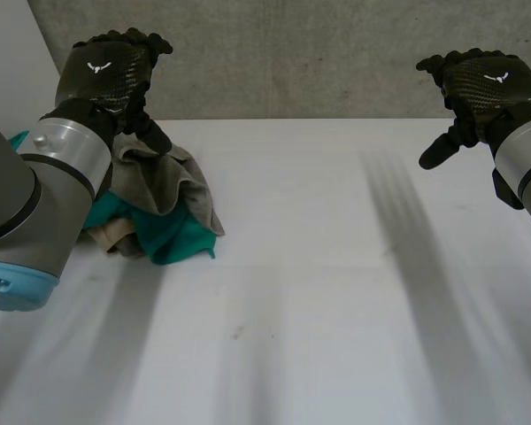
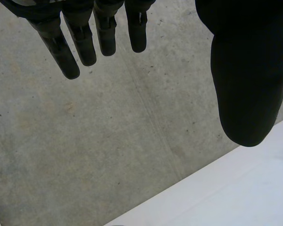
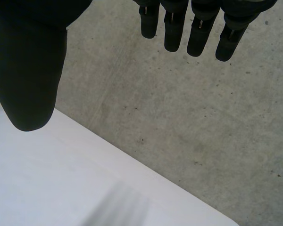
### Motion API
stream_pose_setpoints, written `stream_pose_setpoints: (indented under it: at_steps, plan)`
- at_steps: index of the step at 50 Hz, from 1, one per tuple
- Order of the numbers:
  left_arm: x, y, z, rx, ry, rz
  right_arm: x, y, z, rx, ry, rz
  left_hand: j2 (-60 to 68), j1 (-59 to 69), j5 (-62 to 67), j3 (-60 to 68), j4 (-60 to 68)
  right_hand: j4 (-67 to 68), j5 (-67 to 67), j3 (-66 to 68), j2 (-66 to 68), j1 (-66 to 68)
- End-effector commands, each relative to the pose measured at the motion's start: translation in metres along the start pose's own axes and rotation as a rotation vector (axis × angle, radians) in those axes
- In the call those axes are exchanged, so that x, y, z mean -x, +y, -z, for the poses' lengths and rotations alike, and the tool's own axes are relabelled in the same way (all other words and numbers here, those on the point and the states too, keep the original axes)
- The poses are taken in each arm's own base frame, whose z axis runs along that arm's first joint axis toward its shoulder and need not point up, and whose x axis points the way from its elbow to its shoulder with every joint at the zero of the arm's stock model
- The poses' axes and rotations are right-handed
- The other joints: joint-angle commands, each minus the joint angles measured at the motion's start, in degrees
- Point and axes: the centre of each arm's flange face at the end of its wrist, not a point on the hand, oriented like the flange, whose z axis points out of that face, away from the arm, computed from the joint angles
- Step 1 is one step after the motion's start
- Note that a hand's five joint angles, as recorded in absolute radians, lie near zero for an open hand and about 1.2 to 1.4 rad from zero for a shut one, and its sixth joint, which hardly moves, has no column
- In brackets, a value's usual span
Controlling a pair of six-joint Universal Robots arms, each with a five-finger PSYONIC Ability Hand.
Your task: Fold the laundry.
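A smooth white table (image 1: 336, 292) is seen from above, backed by a rough, speckled grey concrete wall (image 1: 292, 53). On the table's left side, near its far edge, a crumpled heap of laundry (image 1: 164, 208) is piled. At least 2 soft fabrics are bunched together in it: a limp grey-beige cloth (image 1: 173, 177) draped in loose folds on top, and a teal cloth (image 1: 173, 237) spilling out beneath it toward the front.

The black, carbon-patterned left hand (image 1: 115, 75) is held above the far side of the heap, on a grey metal arm with a light-blue cap. In the left wrist view its fingers (image 2: 106, 33) are straight and spread apart from the thumb (image 2: 245, 70) — nothing is held between them, and the concrete wall and the table's edge are seen past them.

The matching right hand (image 1: 482, 88) is raised over the table's right side, well apart from the laundry. In the right wrist view its fingers (image 3: 172, 23) are likewise straight, with the thumb (image 3: 30, 61) set wide of them — no cloth is grasped.
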Motion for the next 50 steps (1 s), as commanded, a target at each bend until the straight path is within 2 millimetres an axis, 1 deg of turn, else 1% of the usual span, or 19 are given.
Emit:
stream_pose_setpoints:
  at_steps: [1, 11, 15, 19, 20, 23, 24, 27, 28, 31, 32, 35, 38, 41, 42, 43, 44, 47, 50]
  plan:
    - [0.0, 0.002, -0.001, 0.003, 0.0, -0.002, 0.0, 0.001, -0.001, -0.008, 0.001, 0.001, -5.29, -5.04, -5.21, -5.12, -5.41, -5.52, -5.48, -5.53, -5.27, -3.63]
    - [-0.001, 0.007, -0.004, 0.017, 0.005, -0.004, 0.001, 0.004, -0.001, -0.005, 0.001, 0.002, -5.46, -5.21, -5.38, -5.29, -5.58, -5.52, -5.48, -5.53, -5.27, -3.63]
    - [-0.001, 0.017, -0.012, 0.019, 0.033, -0.014, 0.001, 0.004, -0.001, -0.005, 0.001, 0.002, -4.96, -4.71, -4.88, -4.79, -5.08, -5.52, -5.48, -5.53, -5.27, -3.63]
    - [0.009, 0.046, -0.032, 0.038, 0.056, -0.03, 0.001, 0.003, -0.001, -0.005, 0.001, 0.002, -4.28, -4.04, -4.21, -4.11, -4.41, -5.52, -5.48, -5.53, -5.27, -3.63]
    - [0.019, 0.062, -0.042, 0.054, 0.044, -0.052, 0.001, 0.004, -0.001, -0.003, 0.002, 0.002, -4.11, -3.87, -4.04, -3.95, -4.24, -5.52, -5.48, -5.53, -5.27, -3.63]
    - [0.033, 0.083, -0.054, 0.081, 0.027, -0.097, 0.001, 0.004, 0.0, 0.0, 0.002, 0.002, -3.44, -3.19, -3.36, -3.27, -3.56, -5.52, -5.48, -5.53, -5.27, -3.63]
    - [0.041, 0.099, -0.062, 0.108, 0.022, -0.136, 0.001, 0.005, 0.0, 0.003, 0.001, 0.002, -3.27, -3.03, -3.2, -3.1, -3.4, -5.52, -5.48, -5.53, -5.27, -3.63]
    - [0.052, 0.119, -0.072, 0.141, 0.01, -0.205, 0.002, 0.006, 0.002, 0.005, -0.001, 0.003, -3.27, -3.02, -3.2, -3.1, -3.4, -5.52, -5.48, -5.53, -5.27, -3.63]
    - [0.06, 0.132, -0.079, 0.159, 0.0, -0.246, 0.002, 0.007, 0.002, 0.007, -0.001, 0.003, -2.94, -2.69, -2.86, -2.77, -3.06, -5.52, -5.48, -5.53, -5.27, -3.63]
    - [0.069, 0.151, -0.089, 0.179, 0.0, -0.268, 0.002, 0.009, 0.003, 0.016, -0.003, 0.002, -2.94, -2.69, -2.86, -2.77, -3.06, -5.52, -5.48, -5.53, -5.27, -3.63]
    - [0.069, 0.163, -0.095, 0.185, 0.019, -0.264, 0.002, 0.01, 0.003, 0.018, -0.003, 0.002, -2.6, -2.36, -2.53, -2.43, -2.73, -5.52, -5.48, -5.53, -5.27, -3.63]
    - [0.068, 0.182, -0.102, 0.198, 0.054, -0.265, 0.004, 0.016, 0.004, 0.037, -0.007, 0.001, -1.26, -1.01, -1.19, -1.09, -1.39, -5.52, -5.48, -5.53, -5.27, -3.63]
    - [0.067, 0.19, -0.106, 0.197, 0.068, -0.26, 0.005, 0.023, 0.005, 0.058, -0.011, 0.0, 7.95, 8.19, 8.02, 8.12, 7.82, -5.52, -5.48, -5.53, -5.27, -3.63]
    - [0.068, 0.187, -0.112, 0.177, 0.064, -0.259, 0.007, 0.033, 0.002, 0.087, -0.016, 0.009, 32.98, 33.22, 33.05, 33.15, 32.85, -5.52, -5.48, -5.53, -5.27, -3.63]
    - [0.068, 0.183, -0.114, 0.166, 0.063, -0.261, 0.007, 0.034, 0.002, 0.09, -0.017, 0.015, 51.21, 51.46, 51.29, 51.38, 51.09, -5.52, -5.48, -5.53, -5.27, -3.63]
    - [0.068, 0.182, -0.114, 0.163, 0.063, -0.262, 0.007, 0.035, 0.002, 0.093, -0.017, 0.022, 60.39, 60.63, 60.46, 60.56, 60.26, -5.52, -5.48, -5.53, -5.27, -3.63]
    - [0.068, 0.18, -0.115, 0.157, 0.061, -0.263, 0.006, 0.035, 0.001, 0.094, -0.016, 0.036, 64.45, 64.7, 64.53, 64.62, 64.33, -5.52, -5.48, -5.53, -5.27, -3.63]
    - [0.061, 0.173, -0.114, 0.145, 0.068, -0.26, 0.005, 0.036, 0.001, 0.096, -0.016, 0.063, 64.5, 64.74, 64.57, 64.66, 64.37, -5.52, -5.48, -5.53, -5.27, -3.63]
    - [0.044, 0.156, -0.109, 0.117, 0.095, -0.252, 0.003, 0.036, 0.0, 0.095, -0.012, 0.075, 64.5, 64.74, 64.57, 64.66, 64.37, -5.52, -5.48, -5.53, -5.27, -3.63]
